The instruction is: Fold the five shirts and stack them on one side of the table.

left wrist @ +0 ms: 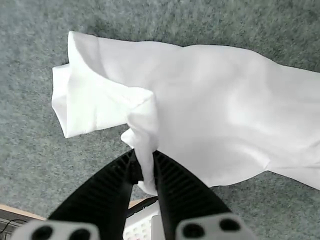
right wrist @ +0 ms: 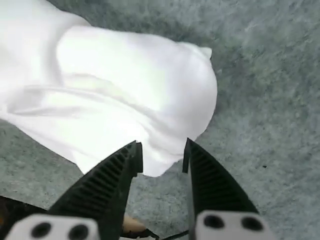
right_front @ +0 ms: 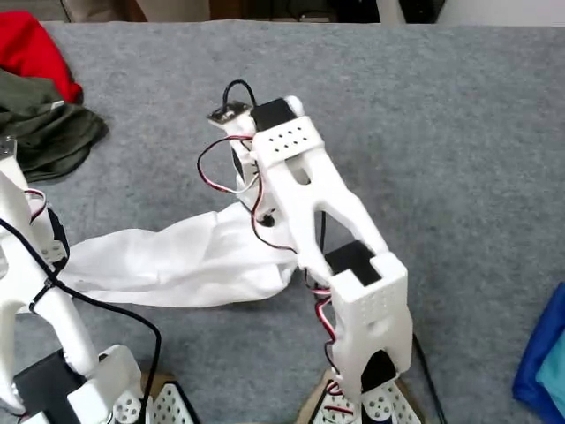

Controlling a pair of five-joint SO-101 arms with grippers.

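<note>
A white shirt lies crumpled in a long strip on the grey table, running between the two arms. My left gripper is shut on a pinched fold of the white shirt at its end near the table's left edge. My right gripper hangs open just above the rounded other end of the white shirt, with its fingers astride the cloth's edge. In the high view the right arm covers that end.
A red shirt and an olive shirt lie heaped at the far left corner. A blue shirt pokes in at the right edge. The far and right parts of the table are bare cloth.
</note>
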